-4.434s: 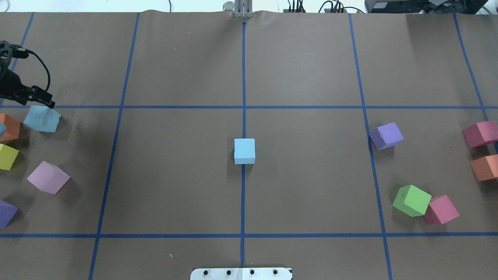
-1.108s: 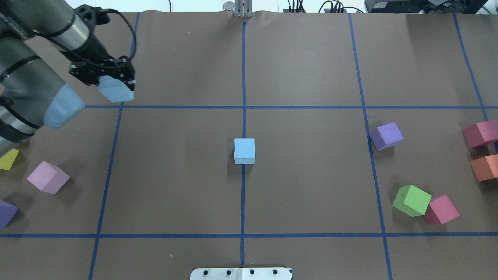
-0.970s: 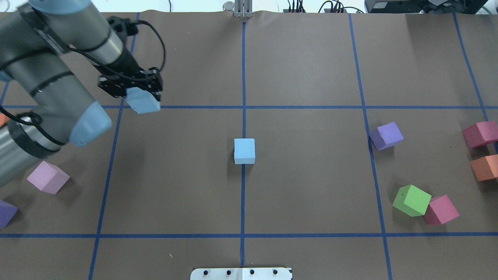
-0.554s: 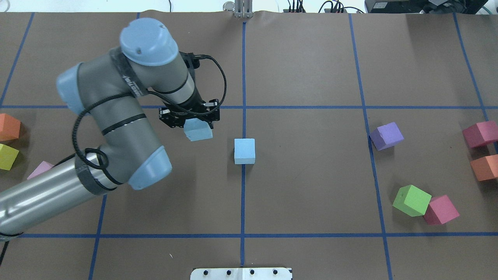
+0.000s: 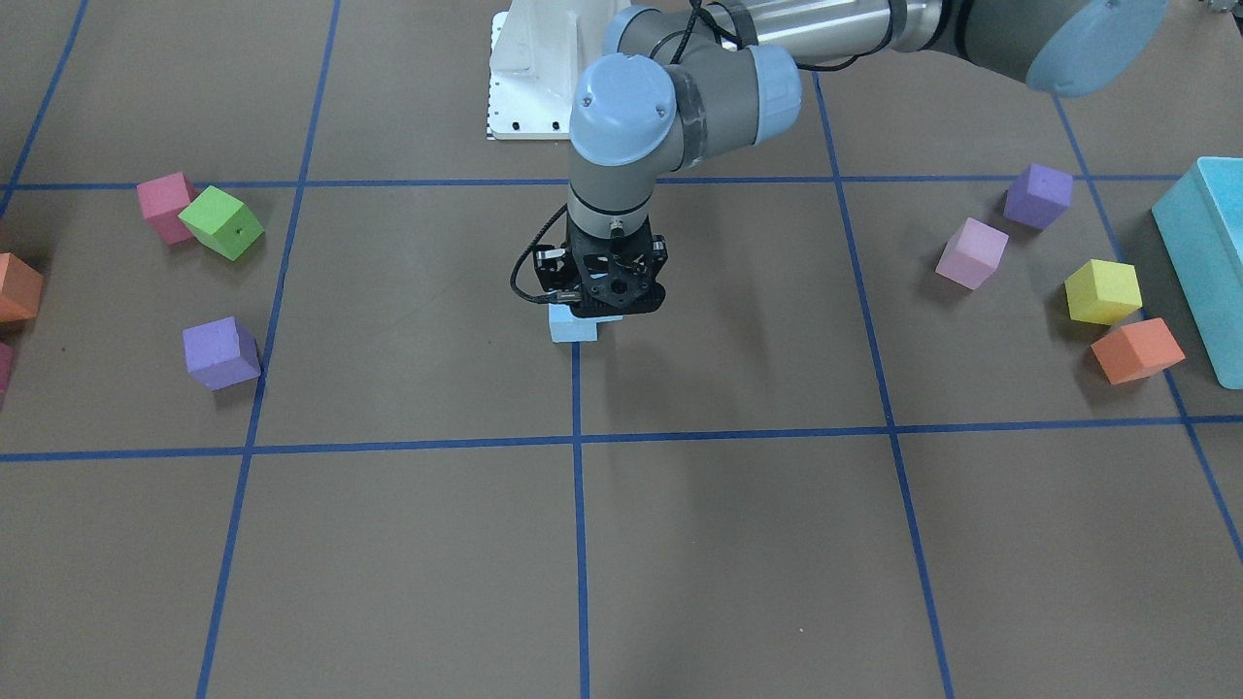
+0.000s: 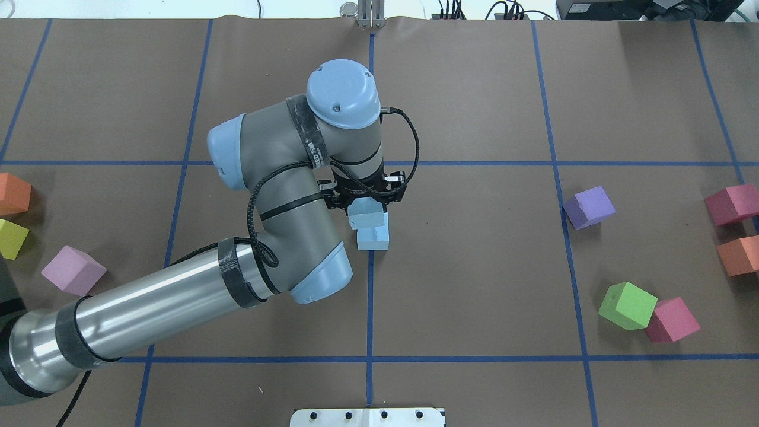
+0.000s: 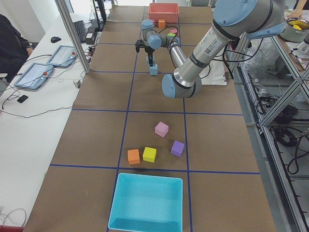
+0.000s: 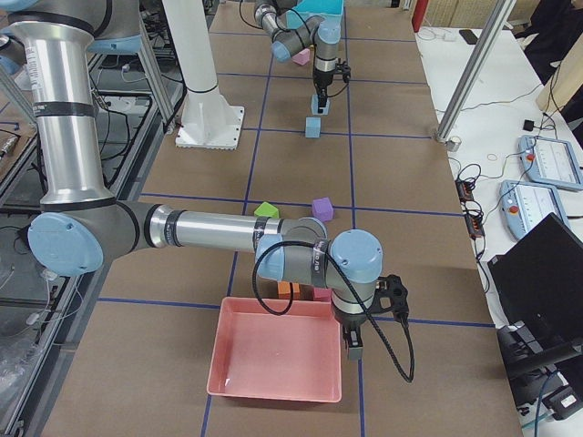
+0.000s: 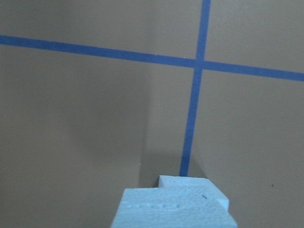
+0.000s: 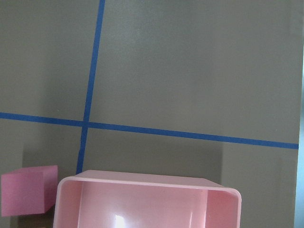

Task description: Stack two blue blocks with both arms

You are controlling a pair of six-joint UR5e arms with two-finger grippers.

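Observation:
One pale blue block (image 6: pixel 375 238) sits on the table's centre line. It also shows in the front-facing view (image 5: pixel 571 330). My left gripper (image 6: pixel 366 209) is shut on the second blue block (image 6: pixel 363 218). It holds that block just over the first, shifted a little to the left and far side. I cannot tell whether the two blocks touch. In the left wrist view the held block (image 9: pixel 173 209) fills the bottom edge and the table block's top (image 9: pixel 190 181) peeks out beyond it. My right gripper (image 8: pixel 353 344) hangs over a pink tray (image 8: pixel 273 355). I cannot tell if it is open.
On the right lie a purple cube (image 6: pixel 589 206), a green cube (image 6: pixel 627 305), a pink cube (image 6: pixel 672 320), a red cube (image 6: pixel 732 203) and an orange cube (image 6: pixel 738 255). On the left lie lilac (image 6: pixel 73 270), yellow (image 6: pixel 10 238) and orange (image 6: pixel 12 193) cubes. A turquoise box (image 5: pixel 1209 252) stands at the left end.
My left arm picked up the blue block at the far left and carried it right across the table. It now holds it over the centre block, which has not moved.

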